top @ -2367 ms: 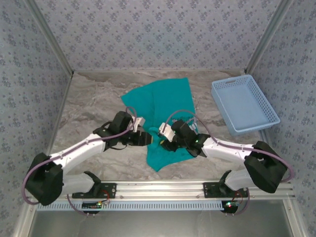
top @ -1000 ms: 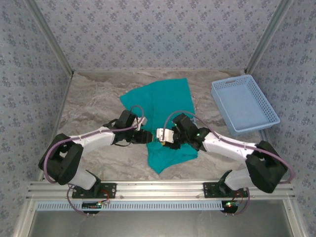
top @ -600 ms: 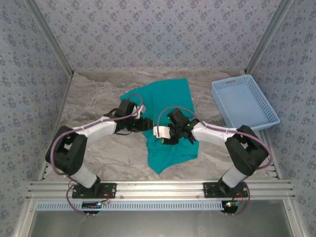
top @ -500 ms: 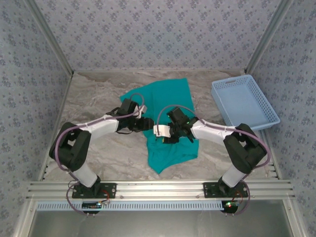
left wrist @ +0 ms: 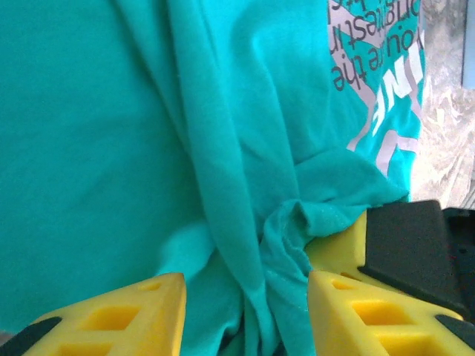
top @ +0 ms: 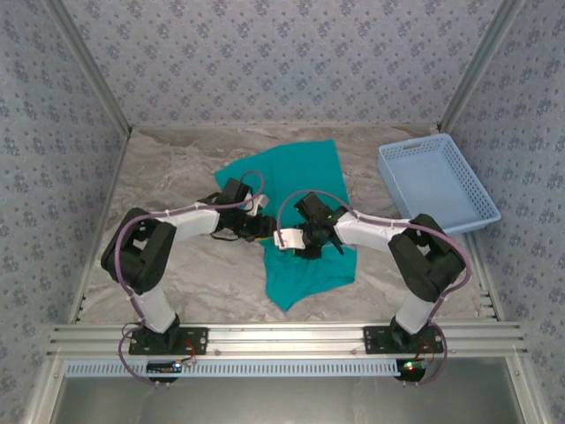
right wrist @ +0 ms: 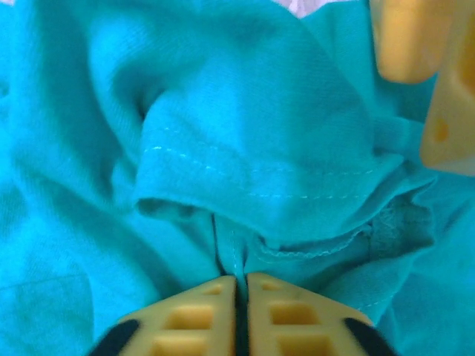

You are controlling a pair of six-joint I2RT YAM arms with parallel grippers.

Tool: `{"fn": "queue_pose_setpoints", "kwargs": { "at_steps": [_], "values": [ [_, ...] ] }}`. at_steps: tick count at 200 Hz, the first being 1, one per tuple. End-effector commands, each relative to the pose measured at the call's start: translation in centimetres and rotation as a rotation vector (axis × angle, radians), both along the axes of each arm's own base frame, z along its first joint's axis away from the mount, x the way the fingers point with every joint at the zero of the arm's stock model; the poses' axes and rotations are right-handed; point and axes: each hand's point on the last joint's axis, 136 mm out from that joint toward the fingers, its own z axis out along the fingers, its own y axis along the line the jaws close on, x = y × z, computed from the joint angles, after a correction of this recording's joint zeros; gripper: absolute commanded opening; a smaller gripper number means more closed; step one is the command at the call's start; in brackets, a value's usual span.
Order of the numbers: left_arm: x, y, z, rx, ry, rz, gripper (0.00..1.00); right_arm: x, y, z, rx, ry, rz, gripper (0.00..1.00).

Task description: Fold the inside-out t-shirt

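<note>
Inside-out t-shirt (top: pixel 305 172) lies rumpled mid-table, not yet folded. Right gripper (right wrist: pixel 241 297) is pinched tight on a stitched hem fold. Left gripper (left wrist: pixel 245 315) has its jaws apart, straddling a bunched ridge just beside. Step looks like securing grips. Next, the left likely needs to close before any pull.

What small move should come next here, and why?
Probably close the left gripper: its jaws stand open around a bunched ridge of the t-shirt, while the right gripper looks shut on a fold just below a stitched hem. With both pinches holding, the arms could lift and spread the cloth.
</note>
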Motion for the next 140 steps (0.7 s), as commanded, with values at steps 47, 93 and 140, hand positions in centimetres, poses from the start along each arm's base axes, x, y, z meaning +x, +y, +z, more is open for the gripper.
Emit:
{"fn": "queue_pose_setpoints", "kwargs": {
  "at_steps": [47,93,140],
  "values": [
    [0.0,-1.4,1.3,-0.042,-0.023,-0.089,0.30,-0.9,1.2,5.7,0.137,-0.174,0.093,0.04],
    [1.2,-0.5,1.8,0.002,-0.071,-0.060,0.04,-2.9,1.7,8.3,0.157,-0.339,0.197,0.06],
    [1.9,1.2,2.4,0.014,-0.099,-0.016,0.00,-6.7,3.3,9.8,0.193,-0.461,0.334,0.03]
  ]
}}
